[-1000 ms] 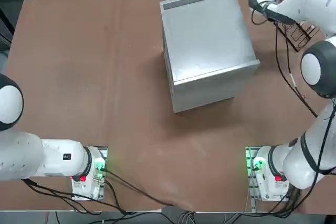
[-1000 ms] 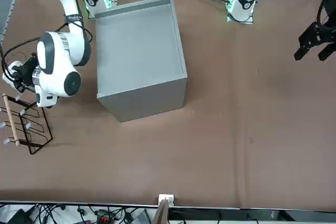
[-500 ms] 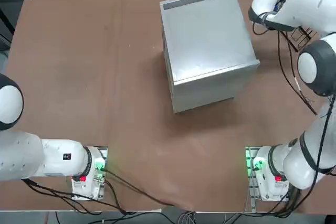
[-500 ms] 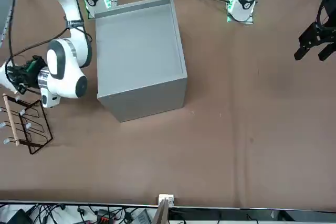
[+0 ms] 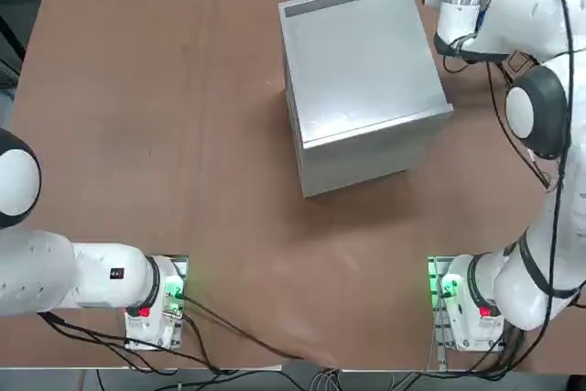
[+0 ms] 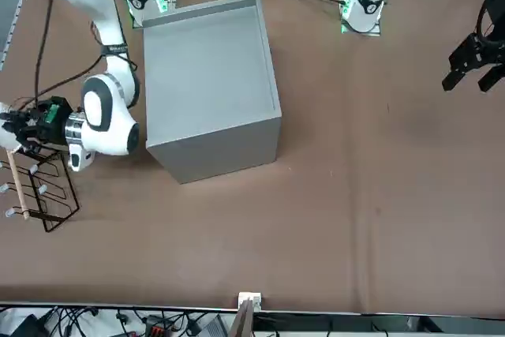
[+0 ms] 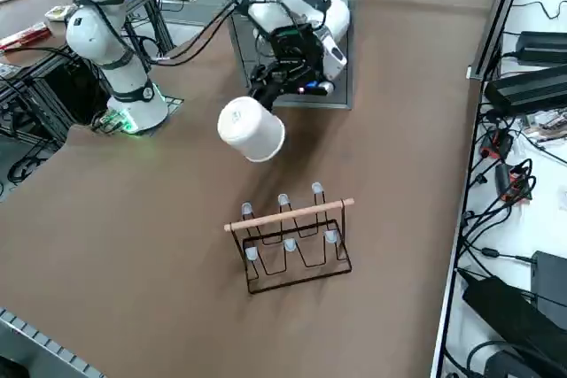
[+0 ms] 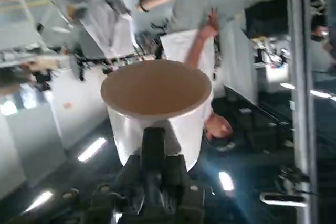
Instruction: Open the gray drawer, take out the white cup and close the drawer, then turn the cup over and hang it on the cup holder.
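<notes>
We have our right gripper (image 8: 153, 148) clamped on the white cup (image 7: 252, 129). The cup holder (image 7: 288, 238) stands near the gripper, apart from it.

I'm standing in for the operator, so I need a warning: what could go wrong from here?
The right gripper holds the white cup out over the bare table, so a slip would probably drop it there.

The rack has several pegs close together; the cup might knock a neighbouring peg while being hung.

The arm's loose cable loops near the cabinet and could perhaps snag.
</notes>
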`<action>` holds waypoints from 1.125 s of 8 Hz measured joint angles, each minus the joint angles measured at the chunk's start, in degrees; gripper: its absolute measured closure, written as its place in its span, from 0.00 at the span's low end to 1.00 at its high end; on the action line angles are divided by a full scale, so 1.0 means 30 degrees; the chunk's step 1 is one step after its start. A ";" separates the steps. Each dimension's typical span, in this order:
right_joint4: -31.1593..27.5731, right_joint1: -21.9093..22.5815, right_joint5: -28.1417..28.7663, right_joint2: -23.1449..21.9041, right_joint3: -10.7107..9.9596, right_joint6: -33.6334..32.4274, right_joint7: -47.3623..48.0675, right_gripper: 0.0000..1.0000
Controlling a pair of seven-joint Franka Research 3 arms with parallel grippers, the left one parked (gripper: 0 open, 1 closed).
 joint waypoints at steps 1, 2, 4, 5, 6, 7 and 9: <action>-0.0028 -0.0289 -0.0596 0.0334 -0.0021 0.0523 0.0108 0.80; -0.0029 -0.0750 -0.0979 0.0476 -0.0062 0.1221 0.0172 0.80; -0.0168 -0.1374 -0.1230 0.0498 -0.0088 0.2095 0.0176 0.80; -0.0501 -0.1357 -0.1361 0.0505 -0.0067 0.2485 0.0176 0.80; -0.0889 -0.1310 -0.1617 0.0506 -0.0050 0.2895 0.0177 0.80; -0.1225 -0.1250 -0.1914 0.0505 -0.0049 0.3065 0.0478 0.80; -0.1768 -0.1264 -0.3181 0.0529 -0.0050 0.3156 0.1278 0.80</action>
